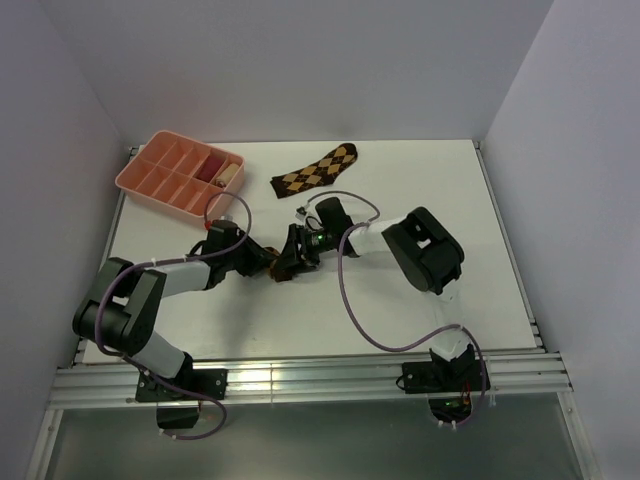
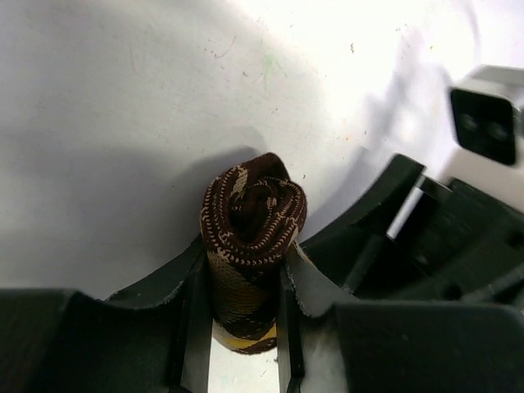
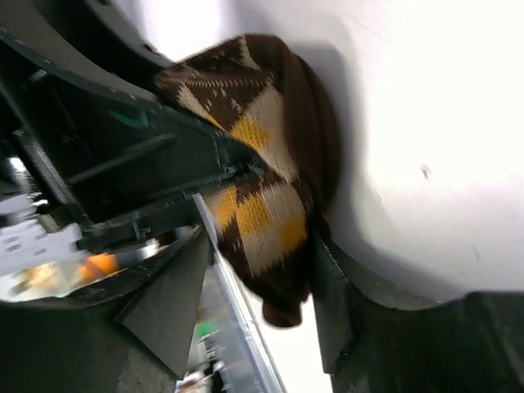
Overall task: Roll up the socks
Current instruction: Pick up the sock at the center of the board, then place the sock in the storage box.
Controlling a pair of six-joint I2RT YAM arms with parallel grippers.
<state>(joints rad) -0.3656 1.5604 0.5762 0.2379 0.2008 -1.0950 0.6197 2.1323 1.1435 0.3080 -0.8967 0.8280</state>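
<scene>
One argyle sock, dark brown with tan-orange diamonds, lies flat at the back middle of the table. The other sock is rolled into a tight coil between both grippers at the table's middle. My left gripper is shut on one end of the roll. My right gripper is opening at the other end, with the left gripper's fingers close beside it. In the top view the two grippers, left and right, meet over the roll.
A pink divided tray stands at the back left, holding a reddish roll and a beige roll. Grey walls close in left, back and right. A metal rail runs along the near edge.
</scene>
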